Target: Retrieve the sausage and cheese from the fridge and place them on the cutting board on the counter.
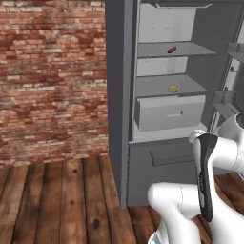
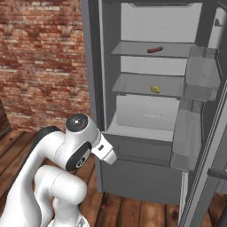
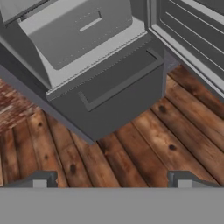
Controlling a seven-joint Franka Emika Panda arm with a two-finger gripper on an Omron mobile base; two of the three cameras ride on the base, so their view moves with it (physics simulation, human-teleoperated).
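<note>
Sausage [image 2: 154, 49] on upper shelf of open fridge [image 1: 118, 95], cheese [image 2: 155, 89] on shelf below, just above pale drawer [image 3: 83, 30]. Both small, shapes hard to make out. Gripper [image 3: 111, 179] spread wide, holding nothing; only tips visible (cut off at frame bottom). Ahead of fingers [image 3: 40, 179]: wood floor [image 3: 144, 144], then fridge's dark lower front. Fridge door [image 2: 201, 133] cut off at edge.

A home kitchen: an open fridge [image 1: 162, 71] with shelves, a brick wall [image 1: 52, 76] and plank floor [image 1: 57, 200].
</note>
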